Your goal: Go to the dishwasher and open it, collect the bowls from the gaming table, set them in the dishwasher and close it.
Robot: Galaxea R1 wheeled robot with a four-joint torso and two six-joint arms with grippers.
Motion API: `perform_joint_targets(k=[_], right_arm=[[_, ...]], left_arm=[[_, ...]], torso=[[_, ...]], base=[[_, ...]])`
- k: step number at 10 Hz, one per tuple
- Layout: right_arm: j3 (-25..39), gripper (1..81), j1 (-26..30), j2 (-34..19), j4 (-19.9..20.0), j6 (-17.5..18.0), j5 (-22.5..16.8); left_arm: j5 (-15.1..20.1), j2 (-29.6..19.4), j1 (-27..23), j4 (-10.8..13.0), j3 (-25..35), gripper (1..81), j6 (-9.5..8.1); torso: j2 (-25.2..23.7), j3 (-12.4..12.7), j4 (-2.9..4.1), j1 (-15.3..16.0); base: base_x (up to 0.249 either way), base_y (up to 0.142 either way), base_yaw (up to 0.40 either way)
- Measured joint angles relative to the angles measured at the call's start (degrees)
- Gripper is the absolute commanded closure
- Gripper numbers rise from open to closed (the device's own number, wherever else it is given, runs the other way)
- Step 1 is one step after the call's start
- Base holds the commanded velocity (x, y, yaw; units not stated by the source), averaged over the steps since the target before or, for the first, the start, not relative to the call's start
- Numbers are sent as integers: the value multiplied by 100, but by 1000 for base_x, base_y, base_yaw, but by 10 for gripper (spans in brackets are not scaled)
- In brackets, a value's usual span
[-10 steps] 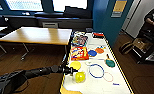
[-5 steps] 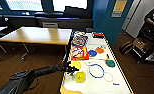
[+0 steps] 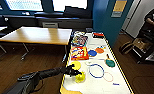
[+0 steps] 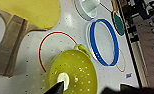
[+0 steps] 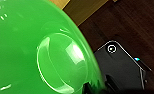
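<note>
The small yellow bowl (image 3: 80, 77), perforated with a little handle (image 4: 73, 76), sits near the front left of the long white-topped gaming table (image 3: 118, 72). My left gripper (image 3: 73, 72) reaches in from the left and is open at the bowl (image 4: 83, 89), with one dark fingertip (image 4: 56, 87) over its inside and the other beyond its rim. The lime green bowl (image 5: 38, 52) looms large in the right wrist view, over dark floor, with my right gripper shut on its edge. The dishwasher is out of view.
On the gaming table lie a yellow paddle (image 3: 76, 65), a thin blue ring (image 3: 96, 70), a red ring (image 4: 55, 47), a green paddle (image 3: 109, 62), round discs and game boxes (image 3: 79, 53). A wooden table (image 3: 38, 35) stands left. A person (image 3: 153, 20) and a bag (image 3: 126, 47) are right.
My left arm has stretched forward across the table's left edge, bringing its gripper up to the yellow bowl. The bowl and the other things on the table have stayed put.
</note>
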Motion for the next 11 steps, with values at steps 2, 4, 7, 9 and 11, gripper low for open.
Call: perform_joint_targets(k=[2, 4, 7, 9, 11], right_arm=[[-9, 811, 2, 10, -10, 2, 0], [-13, 811, 2, 10, -13, 2, 2], [-17, 811, 4, 20, -18, 2, -16], [-17, 811, 4, 18, -27, 2, -16], [-20, 811, 6, 20, -29, 2, -16]], left_arm=[[-5, 133, 49, 68, -183, 10, 0], [0, 282, 28, 71, -194, 10, 2], [0, 91, -48, 68, -128, 10, 2], [15, 61, -63, 68, -59, 10, 2], [15, -85, -124, 63, 258, 10, 4]], torso=[[0, 0, 0, 0], [0, 0, 0, 0], [0, 0, 0, 0], [0, 0, 0, 0], [0, 0, 0, 0]], base=[[0, 0, 0], [0, 0, 0], [0, 0, 0], [0, 0, 0], [0, 0, 0]])
